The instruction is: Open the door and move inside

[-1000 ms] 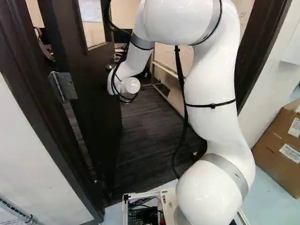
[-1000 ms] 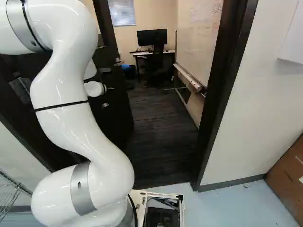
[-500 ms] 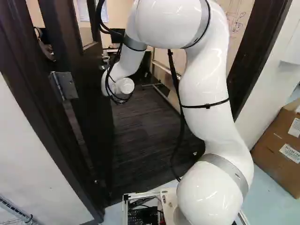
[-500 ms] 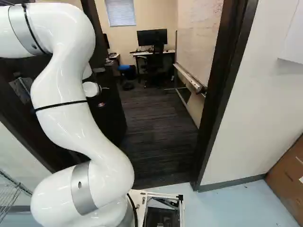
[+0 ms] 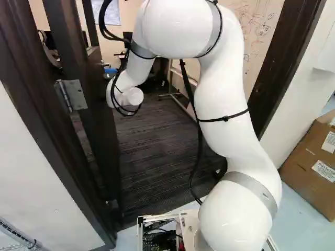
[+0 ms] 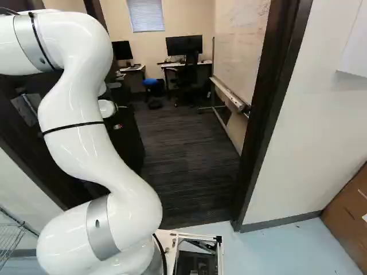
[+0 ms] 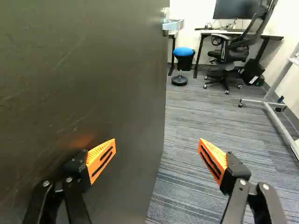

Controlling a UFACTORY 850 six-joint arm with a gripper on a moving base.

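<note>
Standing open, dark door (image 7: 88,74), fingers (image 7: 101,160) near, perhaps touching, carpeted room (image 6: 186,152)

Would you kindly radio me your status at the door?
Tool open, gripping nothing. Door open inward, beside the tool. Blue stool and chair farther inside.

The widest way through runs over the carpet (image 6: 186,154), between the door (image 7: 84,84) on the left and the door frame (image 6: 266,103) on the right. The door walls off the left side, close beside one finger of the spread gripper (image 7: 156,150); its handle (image 7: 174,25) juts into the passage farther in. Along the right, the whiteboard (image 6: 241,51) and its wheeled stand (image 7: 279,122) narrow the room. At the far end, a blue-topped stool (image 7: 183,57), an office chair (image 7: 229,52) and a desk (image 6: 189,65) block the way.
</note>
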